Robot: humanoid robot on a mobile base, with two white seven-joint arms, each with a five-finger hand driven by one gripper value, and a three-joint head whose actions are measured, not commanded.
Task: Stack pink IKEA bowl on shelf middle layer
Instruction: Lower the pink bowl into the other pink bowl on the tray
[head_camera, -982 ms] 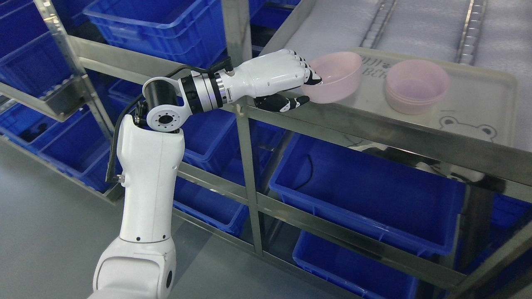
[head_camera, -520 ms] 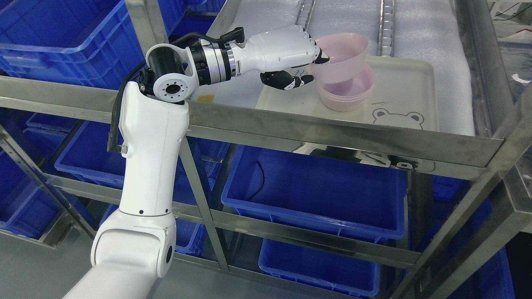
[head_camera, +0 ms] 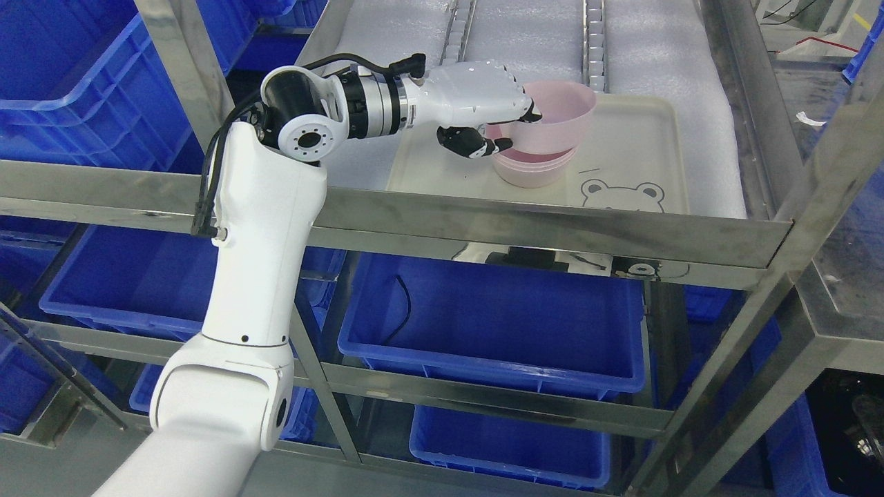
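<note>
My left hand point(head_camera: 507, 128) reaches over the shelf rail and is shut on the near rim of a pink bowl point(head_camera: 561, 121), fingers on top of the rim and thumb under it. The held bowl sits at the top of a stack of pink bowls point(head_camera: 535, 169), slightly tilted. The stack stands on a cream tray point(head_camera: 635, 148) with a bear drawing, on the shelf layer covered in white foam. The right hand is out of view.
A steel shelf rail point(head_camera: 483, 224) runs across in front of the tray. Upright steel posts stand at left point(head_camera: 173, 62) and right point(head_camera: 815, 207). Blue plastic bins point(head_camera: 497, 324) fill the lower layers and the left side point(head_camera: 62, 76).
The camera has swung, shifting the whole picture. My left hand carried the pink bowl from beside the stack to over it and lowered it into the stack.
</note>
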